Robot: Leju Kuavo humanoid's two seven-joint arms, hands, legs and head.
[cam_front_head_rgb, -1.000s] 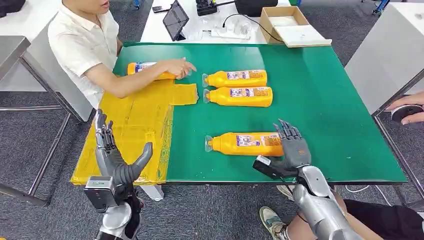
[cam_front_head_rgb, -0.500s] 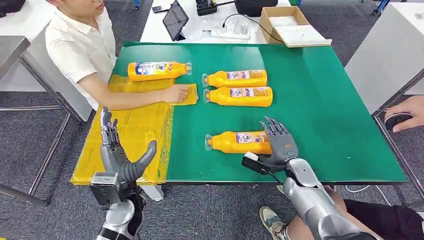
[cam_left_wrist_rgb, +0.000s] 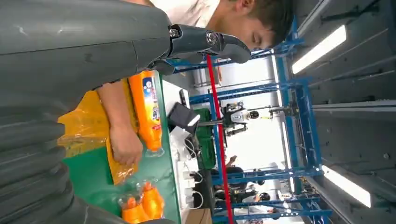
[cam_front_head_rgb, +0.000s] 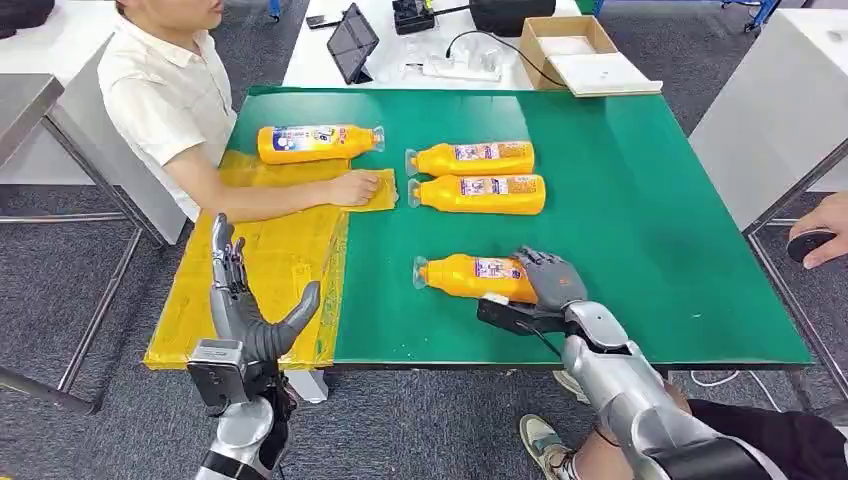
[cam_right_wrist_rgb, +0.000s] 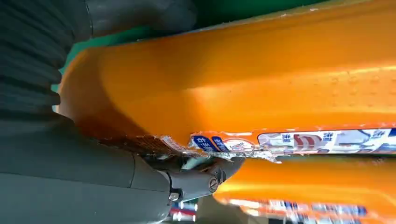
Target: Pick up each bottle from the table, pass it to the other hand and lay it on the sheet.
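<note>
Right hand [cam_front_head_rgb: 553, 283] lay over the base end of the nearest bottle [cam_front_head_rgb: 470, 277], fingers curled across its top; right wrist view showed the orange body [cam_right_wrist_rgb: 243, 79] pressed right against the palm with the thumb [cam_right_wrist_rgb: 196, 179] beneath it. Grip looked closed on it, bottle still flat on the green table [cam_front_head_rgb: 640, 200], cap pointing toward the yellow sheet [cam_front_head_rgb: 270, 270]. Left hand [cam_front_head_rgb: 245, 305] stood upright at the near edge of that sheet, fingers spread, thumb out, nothing in it. Two more bottles lay side by side mid-table, one [cam_front_head_rgb: 470, 157] just behind the other [cam_front_head_rgb: 478, 193], caps toward the sheet. A fourth bottle [cam_front_head_rgb: 318, 142] lay on the table at the far edge of the sheet. A person in a white shirt [cam_front_head_rgb: 165, 90] sat at the table's left side, one hand [cam_front_head_rgb: 352, 187] resting on the sheet's far corner. Another person's hand [cam_front_head_rgb: 820, 225] sat on a dark round object at the right edge. Cardboard box [cam_front_head_rgb: 575, 50] on the white table behind.
</note>
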